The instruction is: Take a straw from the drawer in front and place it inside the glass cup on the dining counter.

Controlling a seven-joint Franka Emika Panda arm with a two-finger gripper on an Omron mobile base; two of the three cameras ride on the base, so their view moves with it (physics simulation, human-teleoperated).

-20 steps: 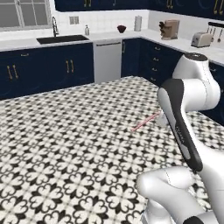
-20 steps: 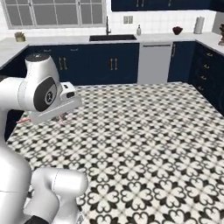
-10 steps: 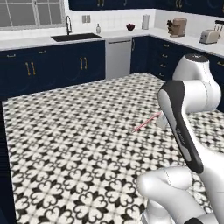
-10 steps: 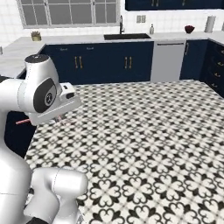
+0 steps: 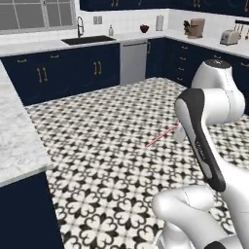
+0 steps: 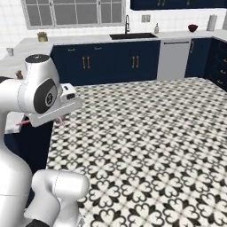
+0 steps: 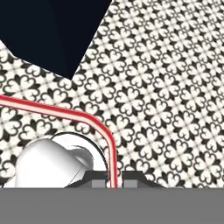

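Straw (image 7: 65, 113) pinched between closed jaws, gripper (image 7: 114, 178) at the bottom edge of the hand view with the two dark tips pressed on the stem. From the pinch, running up toward 12 o'clock, then curving over and stretching off toward 9 o'clock to the frame's left edge, red with a pale stripe along it; bend perhaps only a lens effect, hard to tell. In the left base view, seen as a thin pink line (image 5: 162, 135) poking out from behind the white forearm toward 8 o'clock, carried in the air over the patterned floor (image 5: 97, 146), touching nothing else. In the right base view, just a pink tip (image 6: 24, 122) showing left of the wrist, near the dark cabinet edge. Dining counter (image 5: 14, 141) lying at 9 o'clock of the arm in the left base view, marble slab on a navy base, well apart from the held straw. Glass cup not made out in these views, so the last leg of the approach cannot be judged yet. Drawer step apparently done, carry step in hand. Long free end leading the jaws toward the counter side: probably needs tipping upright, free end down, before lowering into the cup. Risk: the long free end snagging the counter edge on the swing.
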